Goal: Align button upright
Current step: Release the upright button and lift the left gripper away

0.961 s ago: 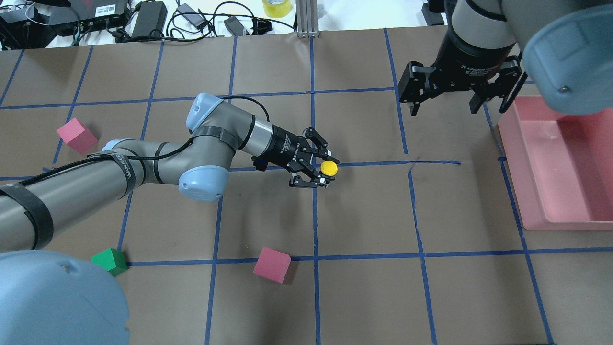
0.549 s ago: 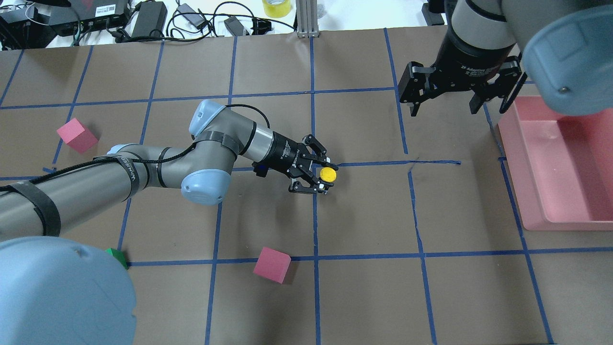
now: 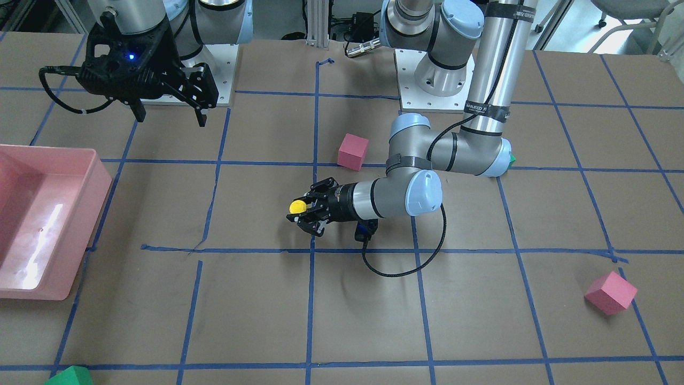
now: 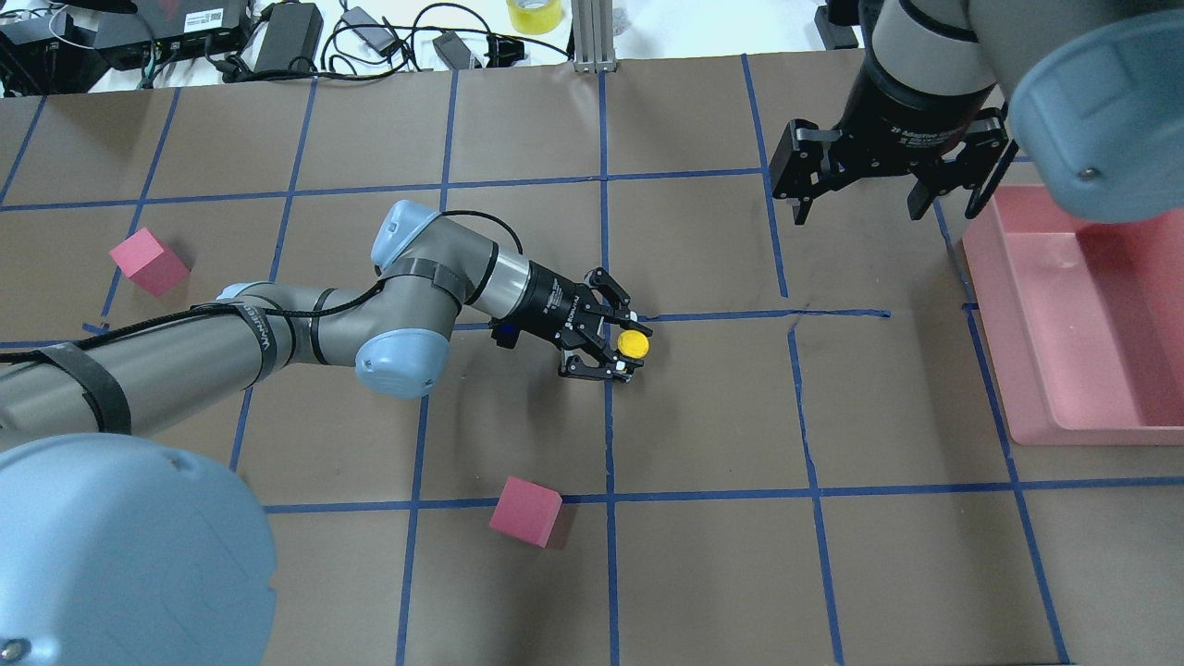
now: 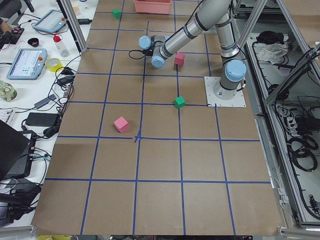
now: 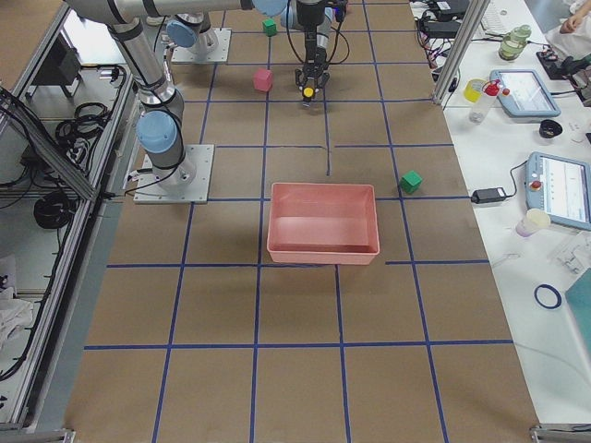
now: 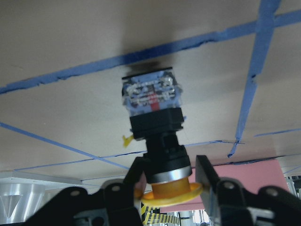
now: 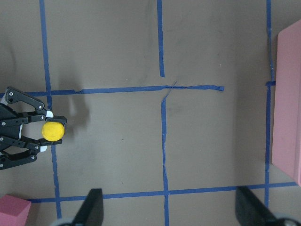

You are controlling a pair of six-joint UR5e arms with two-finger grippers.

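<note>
The button point(image 4: 634, 344) has a round yellow cap, a black body point(image 7: 157, 127) and a grey-blue boxy base point(image 7: 151, 94). My left gripper point(image 4: 635, 348) is shut on it just under the cap, near the middle of the table. The cap faces up and the base points down at the brown table, close above it beside a blue tape line. It also shows in the front view point(image 3: 297, 206), held low. My right gripper point(image 4: 886, 196) hangs open and empty above the table at the far right, well apart from the button.
A pink tray point(image 4: 1017, 370) stands at the right edge. One pink cube point(image 4: 525, 511) lies near the front, another point(image 4: 148, 261) at the far left. A green cube point(image 3: 68, 377) lies at the far side. Cables and power bricks point(image 4: 287, 37) line the far edge.
My left gripper has moved slightly toward the robot and lower with the button still in it. The right arm has not moved.
</note>
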